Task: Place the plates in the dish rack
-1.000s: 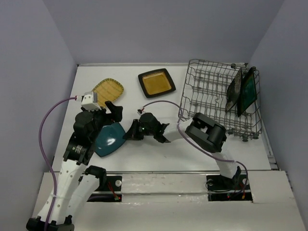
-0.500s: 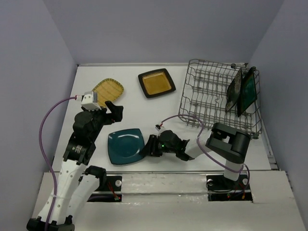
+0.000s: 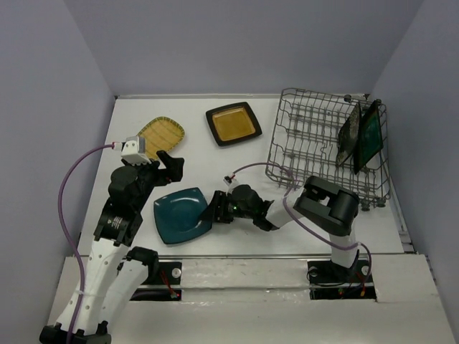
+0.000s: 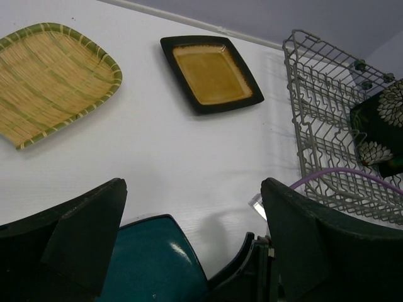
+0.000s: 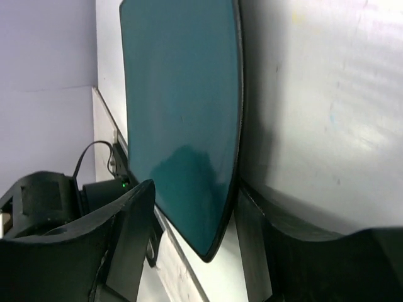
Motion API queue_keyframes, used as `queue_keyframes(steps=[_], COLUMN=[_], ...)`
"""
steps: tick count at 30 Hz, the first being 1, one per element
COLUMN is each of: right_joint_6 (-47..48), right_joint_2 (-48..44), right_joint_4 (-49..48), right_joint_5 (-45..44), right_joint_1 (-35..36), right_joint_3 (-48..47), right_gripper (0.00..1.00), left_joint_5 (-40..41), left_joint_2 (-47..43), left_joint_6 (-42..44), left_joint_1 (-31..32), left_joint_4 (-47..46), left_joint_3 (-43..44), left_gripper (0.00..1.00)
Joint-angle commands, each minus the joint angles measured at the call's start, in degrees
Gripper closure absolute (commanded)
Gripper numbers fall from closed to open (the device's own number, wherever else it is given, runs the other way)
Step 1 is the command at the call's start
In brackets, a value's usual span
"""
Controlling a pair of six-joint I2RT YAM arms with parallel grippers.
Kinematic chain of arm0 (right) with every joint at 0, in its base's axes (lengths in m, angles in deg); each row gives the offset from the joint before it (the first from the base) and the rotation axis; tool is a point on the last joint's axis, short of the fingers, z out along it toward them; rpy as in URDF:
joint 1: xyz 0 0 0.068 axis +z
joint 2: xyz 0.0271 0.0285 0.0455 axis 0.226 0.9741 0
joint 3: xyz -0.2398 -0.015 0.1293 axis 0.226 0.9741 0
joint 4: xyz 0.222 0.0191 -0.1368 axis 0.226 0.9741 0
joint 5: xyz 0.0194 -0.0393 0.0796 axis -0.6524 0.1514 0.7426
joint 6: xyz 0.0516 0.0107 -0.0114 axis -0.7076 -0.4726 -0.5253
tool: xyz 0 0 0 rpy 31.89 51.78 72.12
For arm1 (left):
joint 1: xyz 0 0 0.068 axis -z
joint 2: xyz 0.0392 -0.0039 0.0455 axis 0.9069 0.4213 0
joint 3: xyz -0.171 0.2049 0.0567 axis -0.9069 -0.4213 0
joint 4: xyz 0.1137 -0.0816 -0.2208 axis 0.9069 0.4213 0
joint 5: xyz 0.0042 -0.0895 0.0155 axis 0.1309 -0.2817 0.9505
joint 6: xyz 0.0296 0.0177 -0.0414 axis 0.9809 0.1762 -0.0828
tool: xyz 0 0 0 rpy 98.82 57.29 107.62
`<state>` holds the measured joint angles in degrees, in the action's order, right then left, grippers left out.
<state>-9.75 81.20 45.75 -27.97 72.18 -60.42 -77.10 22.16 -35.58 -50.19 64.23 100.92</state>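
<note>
The plain dark teal plate [image 3: 181, 215] lies near the table's front edge; it also shows in the left wrist view [image 4: 145, 264] and the right wrist view [image 5: 182, 94]. My right gripper [image 3: 214, 210] [image 5: 189, 251] is closing on its right rim, one finger above and one below. My left gripper [image 3: 163, 166] [image 4: 195, 245] is open and empty, high up beyond the plate's far side. The amber plate [image 3: 233, 123] [image 4: 211, 73] and the yellow-tan gridded plate [image 3: 162, 134] [image 4: 53, 78] lie flat at the back. The black floral plate [image 3: 349, 136] and the teal brown-rimmed plate [image 3: 369, 136] stand in the dish rack [image 3: 308, 136].
The rack [image 4: 321, 107] fills the right back of the table, its left half holding nothing. A purple cable [image 3: 254, 168] arcs from the right wrist towards the rack. Purple walls close in both sides. The table's front edge [image 3: 237, 254] is just below the plate.
My right gripper pulled the dark teal plate out from under the left arm to the front, then shifted it slightly left and up. The left arm has stayed still.
</note>
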Motion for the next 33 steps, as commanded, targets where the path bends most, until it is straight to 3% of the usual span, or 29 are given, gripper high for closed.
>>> queue_keyframes(steps=[1, 2, 11, 19, 27, 33], right_joint_6=[0.7, 0.0, -5.3, -2.3, 8.1, 12.2], right_joint_2=[5.4, 6.1, 8.7, -2.4, -24.7, -40.1], right_joint_4=[3.8, 2.0, -4.7, -9.1, 5.4, 15.2], right_joint_5=[0.3, 1.0, 4.1, 2.1, -12.6, -16.7], right_joint_1=[-0.7, -0.7, -0.7, -0.7, -1.9, -11.4], right_joint_3=[-1.2, -1.3, 1.1, 3.1, 3.1, 4.6], right_gripper=[0.46, 0.54, 0.93, 0.93, 0.93, 0.93], left_joint_5=[-0.4, -0.4, -0.6, -0.5, -1.6, -1.9], left_joint_2=[-1.0, -1.1, -1.3, -1.8, -1.6, -2.1], left_joint_6=[0.0, 0.0, 0.0, -0.1, -0.2, -0.3], left_joint_1=[-0.4, -0.4, -0.4, -0.4, -0.4, -0.4], left_joint_4=[-3.1, -3.0, -3.0, -3.1, -3.2, -3.4], left_joint_3=[1.0, 1.0, 1.1, 1.0, 0.8, 0.7], left_gripper=[0.01, 0.01, 0.01, 0.01, 0.01, 0.01])
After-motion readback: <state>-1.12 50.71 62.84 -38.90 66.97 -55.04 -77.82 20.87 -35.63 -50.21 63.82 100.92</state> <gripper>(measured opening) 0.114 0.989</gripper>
